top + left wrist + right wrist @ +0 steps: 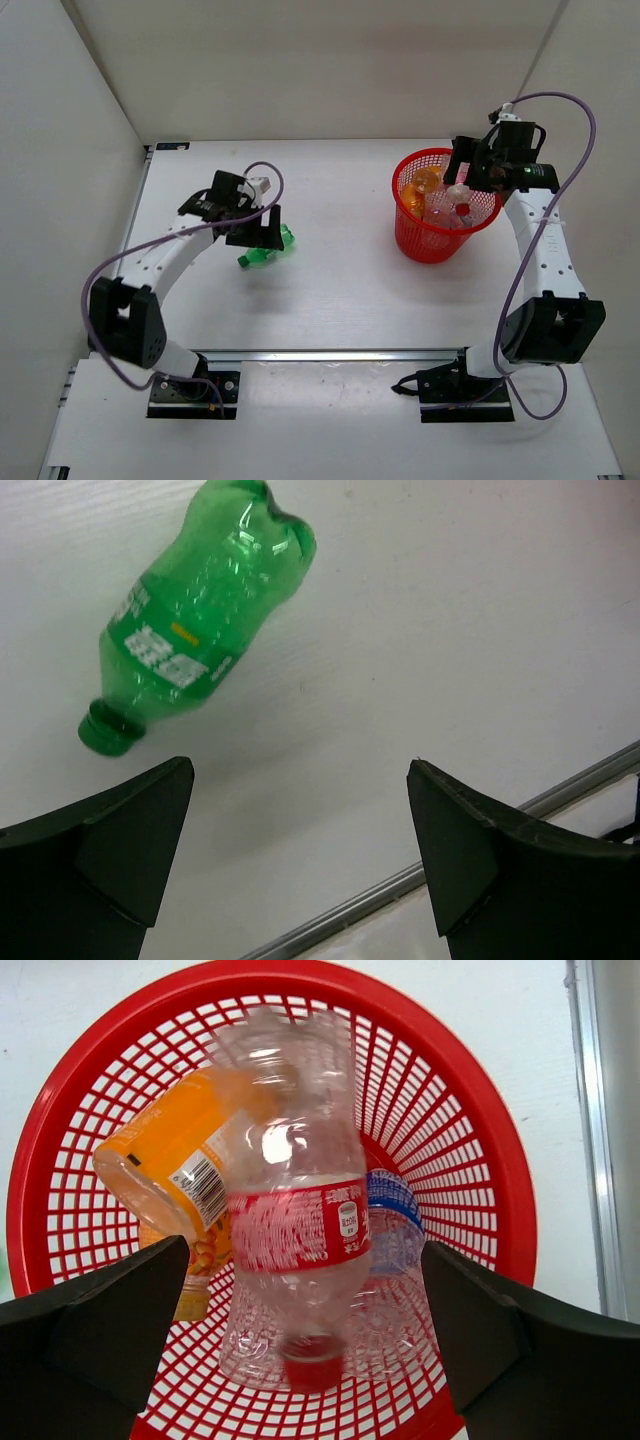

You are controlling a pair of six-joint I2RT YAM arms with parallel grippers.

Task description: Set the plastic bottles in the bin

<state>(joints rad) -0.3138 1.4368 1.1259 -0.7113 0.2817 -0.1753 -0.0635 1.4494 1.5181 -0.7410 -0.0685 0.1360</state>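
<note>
Now the right gripper (305, 1255) gapes over the bin (430, 242) to drop the red-label bottle (295, 1230) — the left gripper (300, 770), jaws wide, hovers ready beside the green bottle (190, 630).

Over the bin (300, 975), red-labelled bottle (300, 1230) blurred — pincer (305, 1250) spread wide.

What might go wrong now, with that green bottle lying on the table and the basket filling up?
The green bottle lies on its side, off-centre from the open left gripper; being round, it may roll away if a finger nudges it. The red-labelled bottle, blurred above the orange bottle in the bin, could bounce out.
</note>
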